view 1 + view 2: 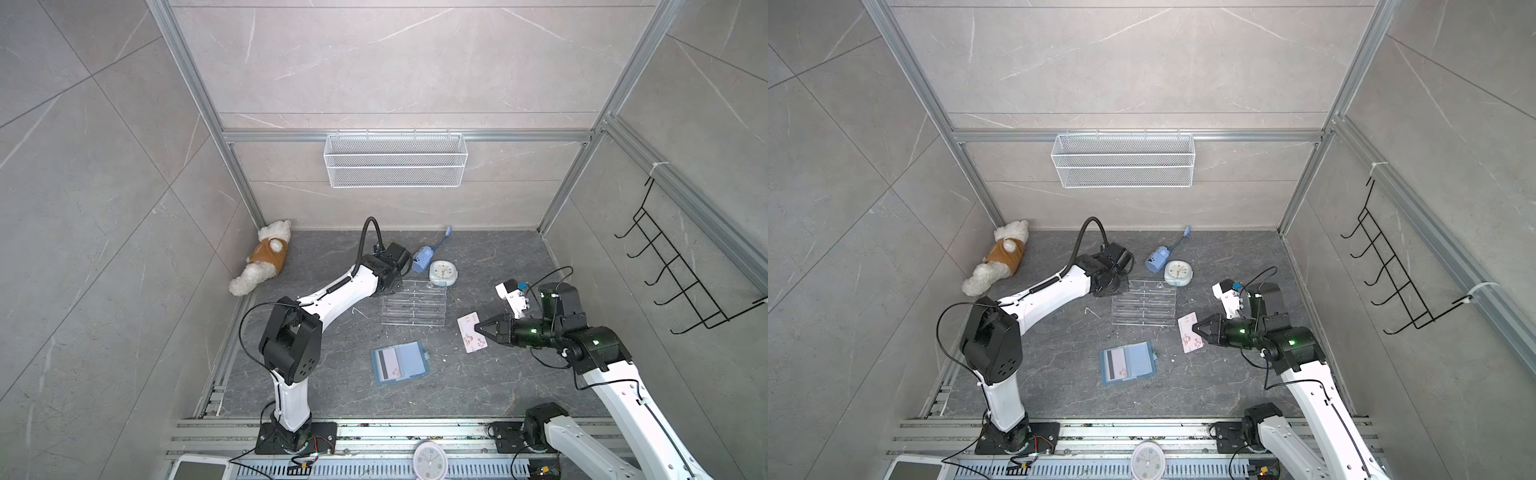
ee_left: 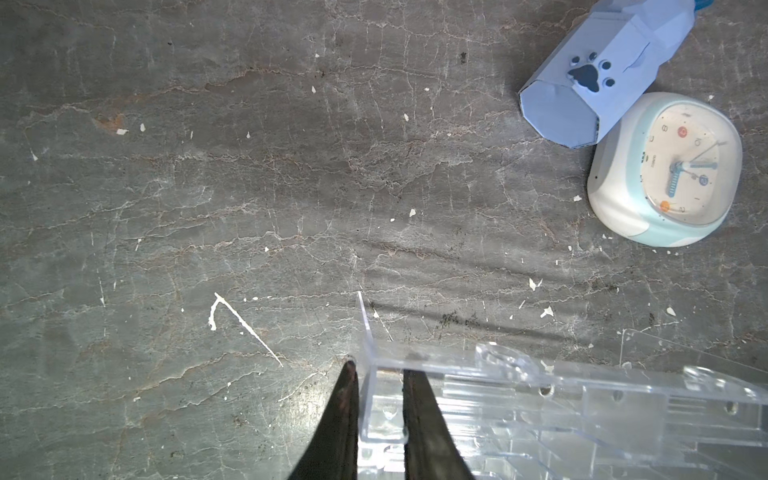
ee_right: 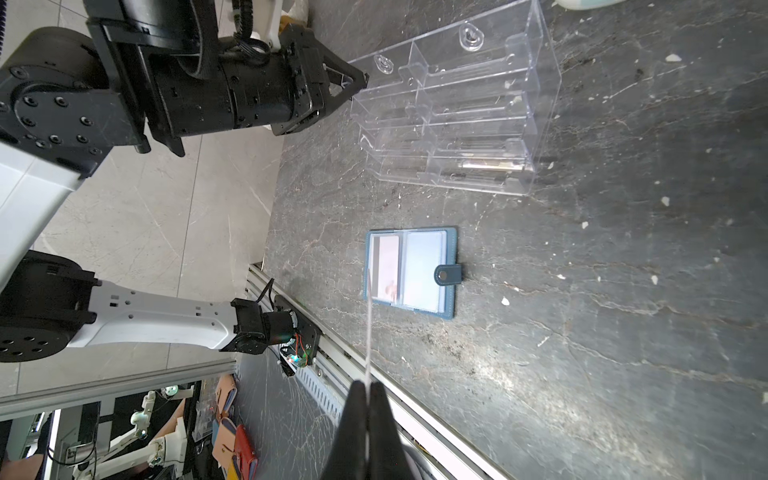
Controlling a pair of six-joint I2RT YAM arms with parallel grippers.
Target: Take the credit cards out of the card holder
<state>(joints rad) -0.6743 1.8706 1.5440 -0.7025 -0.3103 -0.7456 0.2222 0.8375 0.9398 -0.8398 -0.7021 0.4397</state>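
Over the stone worktop (image 1: 478, 382) our right pincer (image 1: 477, 328) pinches a credit card (image 1: 467, 322) clear of the card holder (image 1: 409, 359); our left pincer (image 2: 379, 368) clamps the acrylic rack (image 2: 540, 407) steady.

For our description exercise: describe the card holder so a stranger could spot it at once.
On the dark stone tabletop, look on the robot's side of the clear acrylic rack. The card holder lies open and flat: the only dusty-blue folder, with a snap tab and a striped card in one sleeve.
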